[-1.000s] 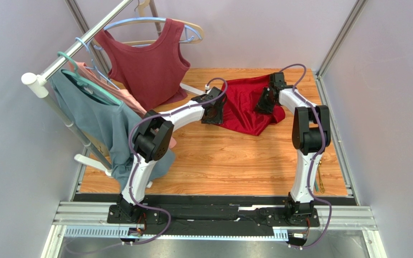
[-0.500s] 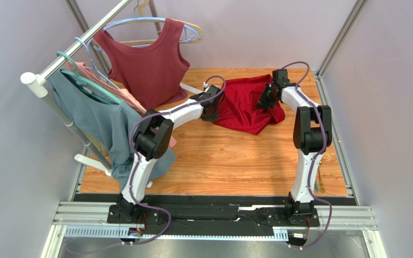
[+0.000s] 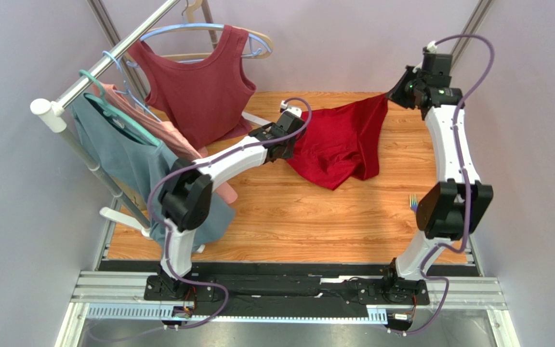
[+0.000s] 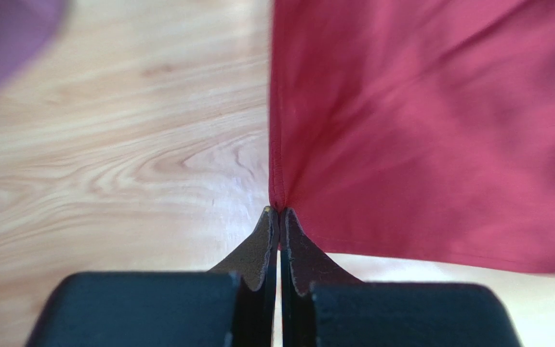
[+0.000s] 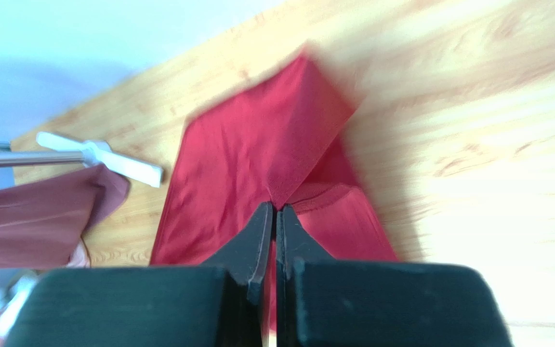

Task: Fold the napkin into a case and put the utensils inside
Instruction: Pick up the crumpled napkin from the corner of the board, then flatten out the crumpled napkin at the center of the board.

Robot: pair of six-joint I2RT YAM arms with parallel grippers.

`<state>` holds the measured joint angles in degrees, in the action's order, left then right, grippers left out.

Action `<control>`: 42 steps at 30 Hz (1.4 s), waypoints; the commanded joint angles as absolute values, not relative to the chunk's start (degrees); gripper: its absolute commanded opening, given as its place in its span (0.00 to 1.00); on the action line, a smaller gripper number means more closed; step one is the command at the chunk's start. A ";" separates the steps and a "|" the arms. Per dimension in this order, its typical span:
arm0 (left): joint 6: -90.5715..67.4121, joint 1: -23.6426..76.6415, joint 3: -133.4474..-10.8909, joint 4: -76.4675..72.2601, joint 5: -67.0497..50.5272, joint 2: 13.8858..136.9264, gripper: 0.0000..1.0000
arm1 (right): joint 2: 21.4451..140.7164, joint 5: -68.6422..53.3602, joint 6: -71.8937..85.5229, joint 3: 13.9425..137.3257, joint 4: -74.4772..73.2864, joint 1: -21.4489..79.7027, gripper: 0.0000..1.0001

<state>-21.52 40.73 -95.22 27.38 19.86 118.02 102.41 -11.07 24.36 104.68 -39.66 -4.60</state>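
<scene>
The crimson napkin (image 3: 342,141) hangs stretched between my two grippers above the far half of the wooden table, its lower edge sagging to the boards. My left gripper (image 3: 287,143) is shut on the napkin's left corner; in the left wrist view its jaws (image 4: 279,211) pinch the hemmed corner of the napkin (image 4: 432,130). My right gripper (image 3: 398,90) is raised at the back right, shut on the opposite corner. In the right wrist view its fingertips (image 5: 274,208) clamp a point of the napkin (image 5: 251,159). Slim utensil tips (image 3: 412,202) peek out beside the right arm's elbow, mostly hidden.
A clothes rail (image 3: 107,61) crosses the back left with a maroon sleeveless top (image 3: 201,87) and a teal garment (image 3: 132,163) on hangers. The rail's white foot (image 5: 103,155) lies near the napkin's left side. Grey walls close in at the back, left and right.
Both grippers closed on the napkin. The right arm then lifted and swung to the back right, pulling its corner up and spreading the crumpled cloth. The left gripper shifted slightly.
</scene>
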 commanded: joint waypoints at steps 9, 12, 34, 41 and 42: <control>-14.86 45.35 -90.19 26.72 22.60 82.02 0.00 | 80.17 2.26 15.21 113.38 -50.54 -4.57 0.00; -13.10 45.35 -88.86 26.45 18.55 73.95 0.00 | 73.84 5.18 15.90 111.10 -50.28 -5.36 0.00; -18.28 45.44 -77.87 20.83 25.22 92.80 0.00 | 123.04 -5.38 20.64 140.17 -63.78 -9.50 0.61; -19.95 45.35 -77.43 21.35 29.61 94.22 0.00 | 103.57 1.06 26.27 98.75 -56.99 -6.16 0.73; -20.39 45.35 -77.78 21.79 30.23 94.39 0.00 | 97.88 -2.51 26.54 87.56 -54.78 -5.80 0.73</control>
<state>-18.20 45.39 -74.81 22.85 25.56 97.08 115.90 0.03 21.89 107.35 -58.43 -7.14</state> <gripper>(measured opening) 0.009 0.730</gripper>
